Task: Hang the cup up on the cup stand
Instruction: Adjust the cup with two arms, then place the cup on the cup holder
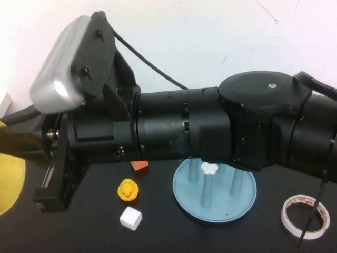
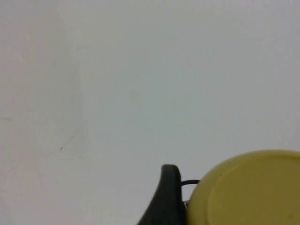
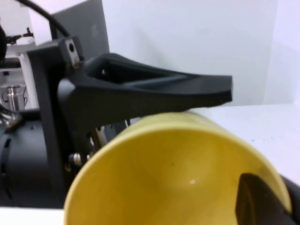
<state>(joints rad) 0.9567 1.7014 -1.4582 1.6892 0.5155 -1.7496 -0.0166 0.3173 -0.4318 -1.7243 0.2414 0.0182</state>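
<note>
No legible text, labels, brand marks, numbers or signs on any surface in the three views. Checked and found unmarked: cup (image 3: pixel 187 173), plain yellow inside and out; cup stand (image 1: pixel 215 192), plain light blue with a white cap; roll of tape (image 1: pixel 304 216), white with a red edge, no print readable; toy duck (image 1: pixel 128 190); white block (image 1: pixel 130 218); orange block (image 1: pixel 139 166); grey camera housing (image 1: pixel 66 66) and black arm casings, no readable badge or lettering; white wall behind, only faint scuffs.
</note>
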